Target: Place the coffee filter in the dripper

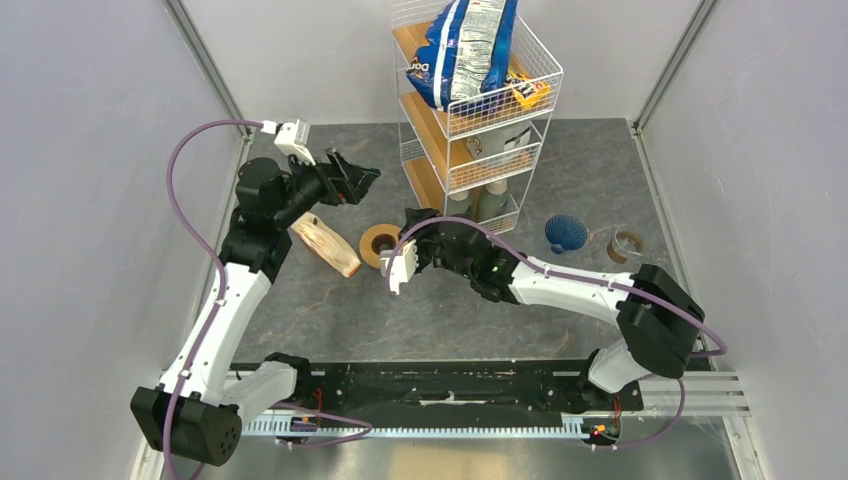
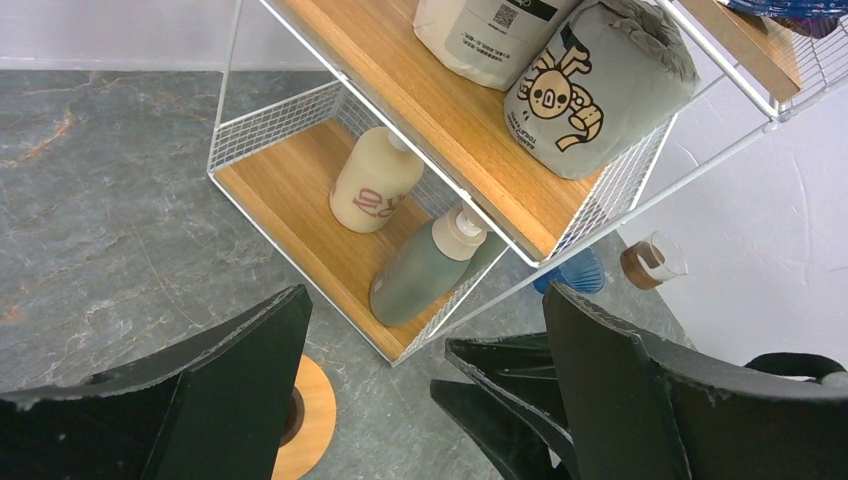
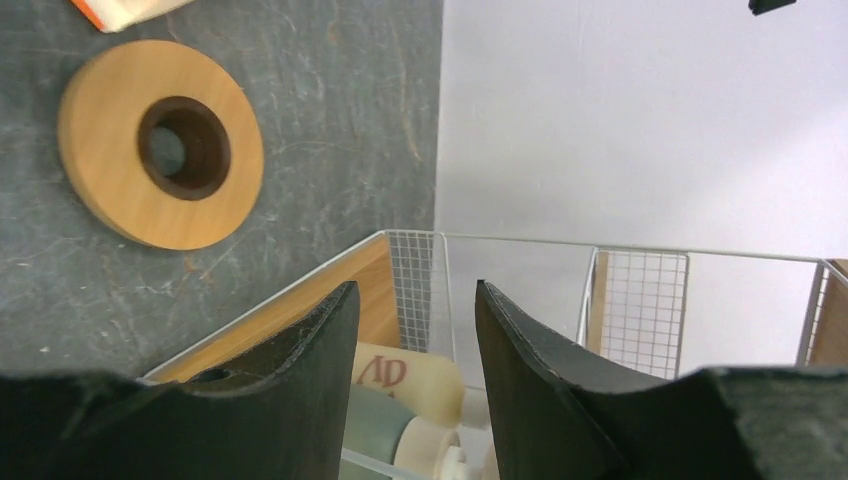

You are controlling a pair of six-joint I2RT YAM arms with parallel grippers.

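The left end effector [image 1: 360,180] is wide open, the right end effector [image 3: 412,300] half-open, both empty; best pinch one sheet off the paper stack [image 1: 325,243].

dripper [image 1: 565,233]: dark blue, ribbed | ring [image 1: 379,243]: orange-brown | table [image 1: 600,170]: grey, veined | rack [image 1: 497,108]: white

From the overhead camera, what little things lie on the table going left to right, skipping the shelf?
In order: tan paper stack → orange-brown wooden ring → dark blue dripper → small glass cup.
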